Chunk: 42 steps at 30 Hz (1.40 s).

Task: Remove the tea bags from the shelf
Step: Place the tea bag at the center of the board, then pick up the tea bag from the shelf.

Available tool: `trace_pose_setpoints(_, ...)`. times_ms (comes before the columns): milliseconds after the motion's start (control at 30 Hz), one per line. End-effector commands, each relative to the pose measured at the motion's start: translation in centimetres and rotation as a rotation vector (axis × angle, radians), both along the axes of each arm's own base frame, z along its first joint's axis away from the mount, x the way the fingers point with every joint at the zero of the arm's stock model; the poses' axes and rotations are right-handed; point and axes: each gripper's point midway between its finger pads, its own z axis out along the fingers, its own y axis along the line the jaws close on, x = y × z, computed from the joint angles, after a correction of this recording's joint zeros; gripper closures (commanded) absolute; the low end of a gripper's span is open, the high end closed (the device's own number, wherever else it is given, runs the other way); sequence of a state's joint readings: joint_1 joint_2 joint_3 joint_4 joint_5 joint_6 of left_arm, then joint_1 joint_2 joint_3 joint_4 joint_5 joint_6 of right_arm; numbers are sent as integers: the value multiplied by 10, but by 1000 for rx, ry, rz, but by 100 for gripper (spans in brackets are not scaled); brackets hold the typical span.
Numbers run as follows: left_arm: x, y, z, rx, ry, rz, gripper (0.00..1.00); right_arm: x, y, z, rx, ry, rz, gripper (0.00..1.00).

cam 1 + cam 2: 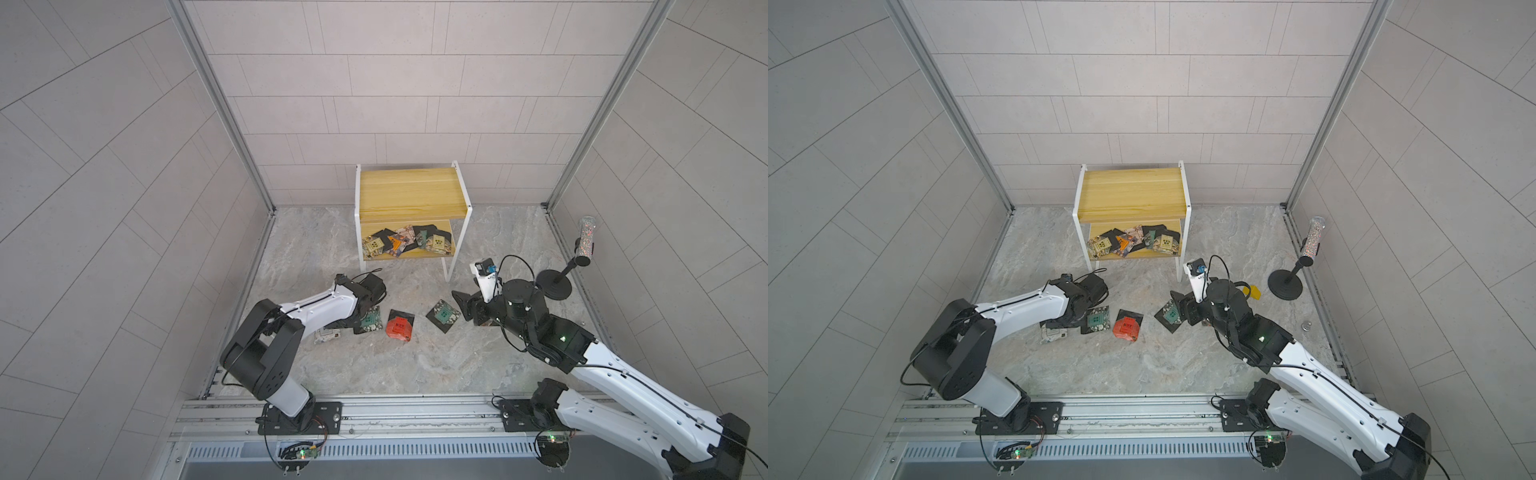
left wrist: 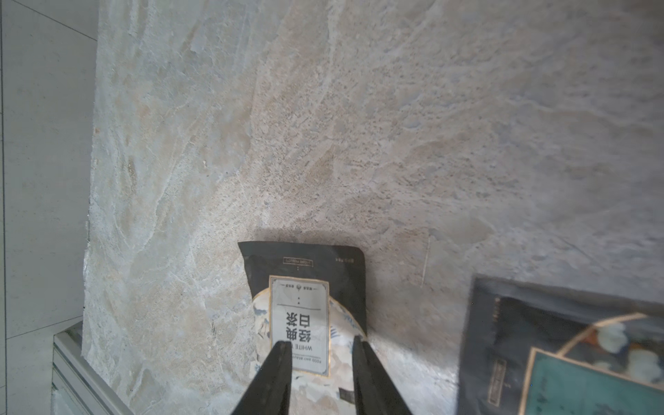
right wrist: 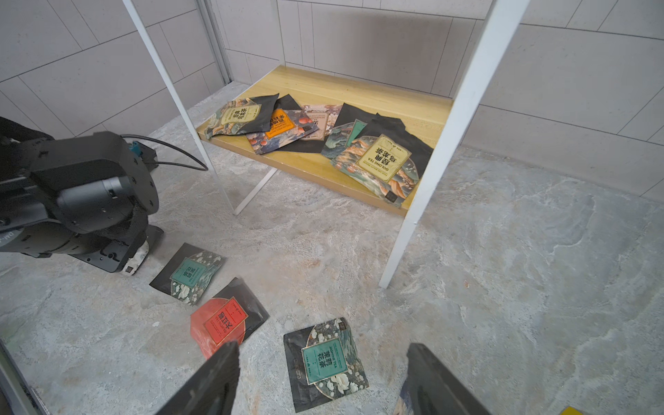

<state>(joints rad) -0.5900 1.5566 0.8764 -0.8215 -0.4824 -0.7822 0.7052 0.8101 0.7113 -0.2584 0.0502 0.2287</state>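
Left wrist view: left gripper point(image 2: 321, 345) has released, fingers parted astride the white bag point(image 2: 300, 312) on the floor. Rightward lie a teal bag point(image 1: 369, 321), a red bag point(image 1: 400, 326) and a second teal bag point(image 1: 444, 316) beside the right gripper point(image 3: 321, 346), which is spread wide and empty. Far centre, more bags point(image 1: 405, 243) cover the shelf point(image 1: 409, 191) on its lower board.

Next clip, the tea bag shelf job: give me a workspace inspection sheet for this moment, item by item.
Surface: marbled tabletop; no spills seen.
Job's things: shelf, top board bare; several tea bags overlapping on its lower board. On the tabletop: white-label tea bag, teal-label tea bag, red tea bag, second teal-label tea bag.
Clutter: black stand carrying a glittery cylinder; yellow wedge.
Grippers: left gripper open over the white-label tea bag; right gripper open, empty, above the second teal-label tea bag.
Cables: black cable loops at both wrists.
Surroundings: grey tiled walls; metal rail in front.
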Motion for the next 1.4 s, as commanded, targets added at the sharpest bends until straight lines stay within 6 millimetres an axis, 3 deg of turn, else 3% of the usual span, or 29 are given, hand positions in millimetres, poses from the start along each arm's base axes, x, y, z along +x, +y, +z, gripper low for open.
trace_pose_setpoints(0,3,-1,26,-32,-44,-7,58,3,-1,0,-9,-1,-6,23)
trace_pose_setpoints(433,13,-24,103,-243,-238,-135,41,9,11,5,-20,-13,44,21)
trace_pose_setpoints(800,16,-63,153,-499,-404,-318,19,12,24,6,-91,-69,145,14)
trace_pose_setpoints(1033,10,-89,171,-609,-401,-465,15,18,33,13,-148,-200,211,14)
trace_pose_setpoints(1367,10,-104,176,-637,-376,-563,14,45,40,-5,-390,-274,270,14)
